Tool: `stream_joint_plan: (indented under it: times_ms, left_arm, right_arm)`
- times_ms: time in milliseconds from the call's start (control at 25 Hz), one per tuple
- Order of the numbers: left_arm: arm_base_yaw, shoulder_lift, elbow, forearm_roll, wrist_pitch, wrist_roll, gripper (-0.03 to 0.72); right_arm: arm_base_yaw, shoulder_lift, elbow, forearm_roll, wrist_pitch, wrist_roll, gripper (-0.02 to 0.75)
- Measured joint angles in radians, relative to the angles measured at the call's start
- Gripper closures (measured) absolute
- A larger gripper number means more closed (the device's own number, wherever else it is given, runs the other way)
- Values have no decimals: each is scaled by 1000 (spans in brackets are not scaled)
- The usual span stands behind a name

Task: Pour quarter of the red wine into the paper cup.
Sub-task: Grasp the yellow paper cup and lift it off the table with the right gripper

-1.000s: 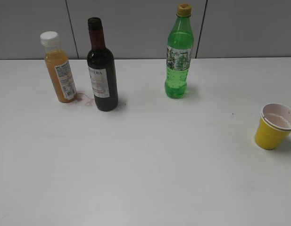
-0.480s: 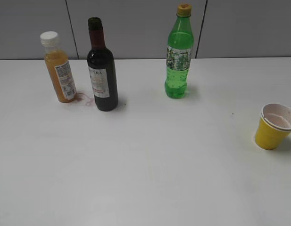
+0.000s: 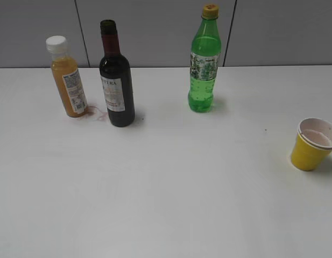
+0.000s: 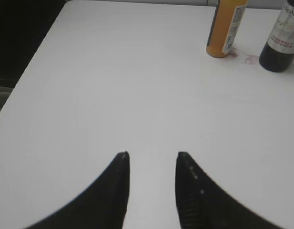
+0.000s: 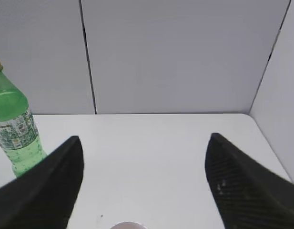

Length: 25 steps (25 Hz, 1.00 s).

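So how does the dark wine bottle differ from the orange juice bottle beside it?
The dark glass wine bottle is taller and near black, its mouth uncapped; the orange plastic juice bottle is shorter, translucent orange, with a white cap. The wine bottle stands straight, while the juice bottle looks slightly tilted. Both stand on the white table and carry paper labels.

So we've got an orange juice bottle (image 3: 68, 78) with a white cap standing upright at the far left of the white bench (image 3: 166, 193). There's a faint reddish smudge (image 3: 96, 113) on the bench right by its base. Further right, a green soda bottle (image 3: 204, 63) with a yellow cap, also upright. Grey wall panels (image 3: 155, 29) behind.
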Motion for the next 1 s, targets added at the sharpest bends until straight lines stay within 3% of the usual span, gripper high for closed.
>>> stream_joint_plan:
  times_ms: [240,560,760,1000]
  left_arm:
    - [0,0,0,0,-1,0,450]
    - [0,0,0,0,-1,0,450]
    - [0,0,0,0,-1,0,450]
    - [0,0,0,0,0,0,450]
  right_arm:
    - [85,167,177,14,-314,69,143]
    - [91,357,351,-1,-656,116,143]
    - [92,530,492,-26,-1044,137,118]
    - [92,787,514,-49,-1147,176,105]
